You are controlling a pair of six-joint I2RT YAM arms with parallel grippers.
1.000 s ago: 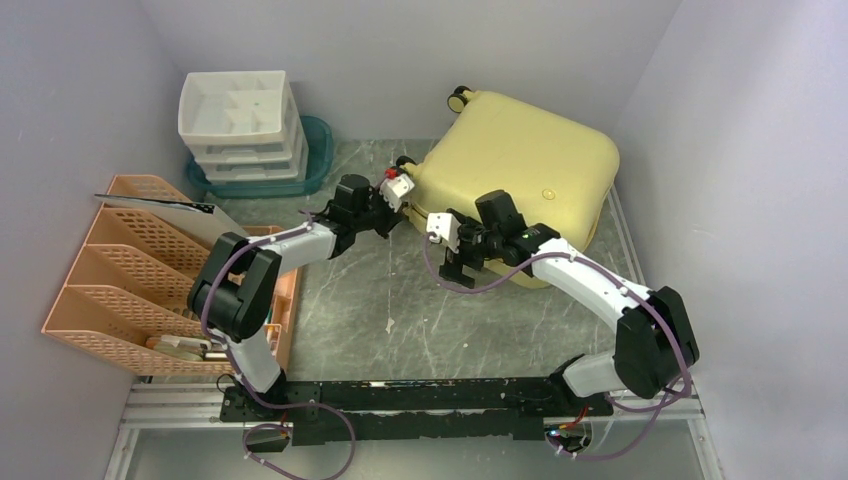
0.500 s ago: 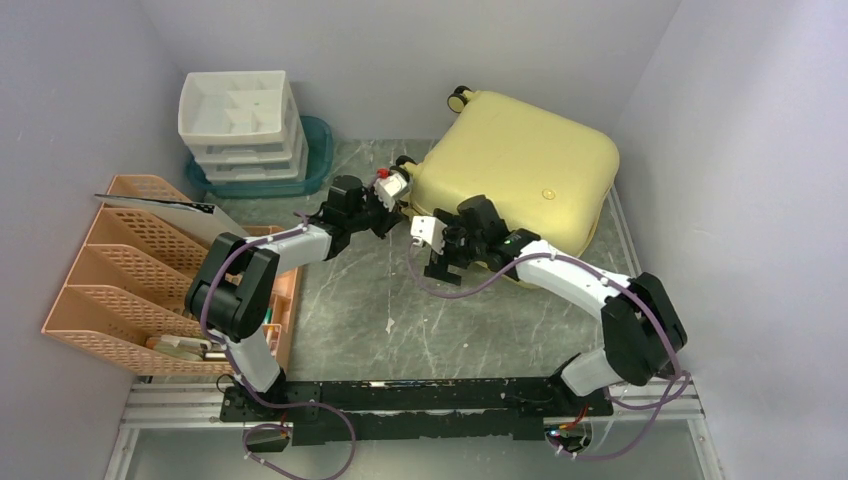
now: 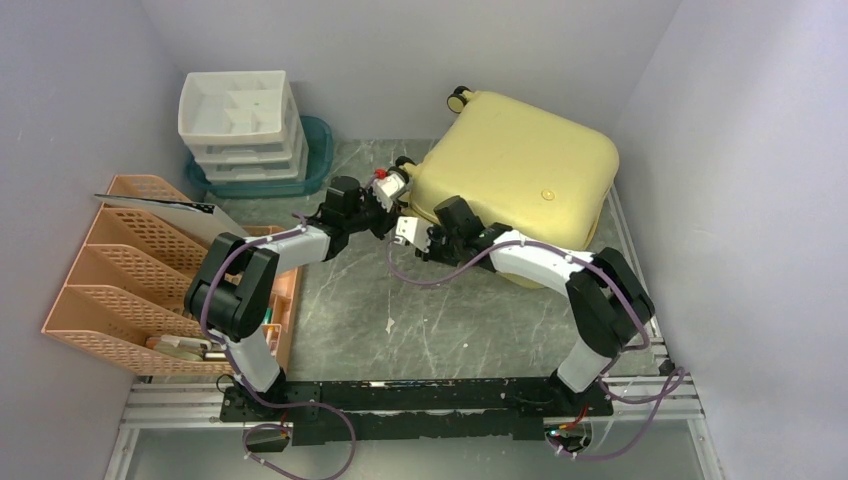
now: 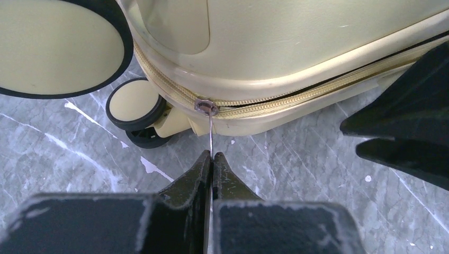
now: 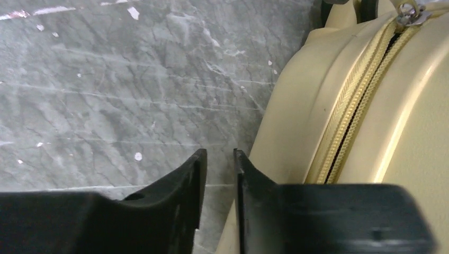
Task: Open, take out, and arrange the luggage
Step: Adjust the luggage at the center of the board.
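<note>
1. the right gripper [image 5: 219, 153] hangs low over the grey table [image 3: 400, 310], just beside the near left side of the suitcase [image 3: 520, 165]. its fingers stand narrow, with a slim gap and nothing between them.
2. the left gripper [image 4: 212, 156] is pinched tight on the thin metal zip pull [image 4: 210, 132], at the suitcase's left corner near 2 wheels [image 4: 132, 103].
3. the suitcase lies flat on the far right part of the table, lid up. the zip [image 5: 347, 121] runs round its side seam.
4. the shell looks stiff, smooth and slippery, too bulky for either gripper to span. a tug on the pull will probably make it slide or roll.
5. best holds: the pull for unzipping, then the lid's edge at the seam, with the other gripper bracing the shell.
</note>
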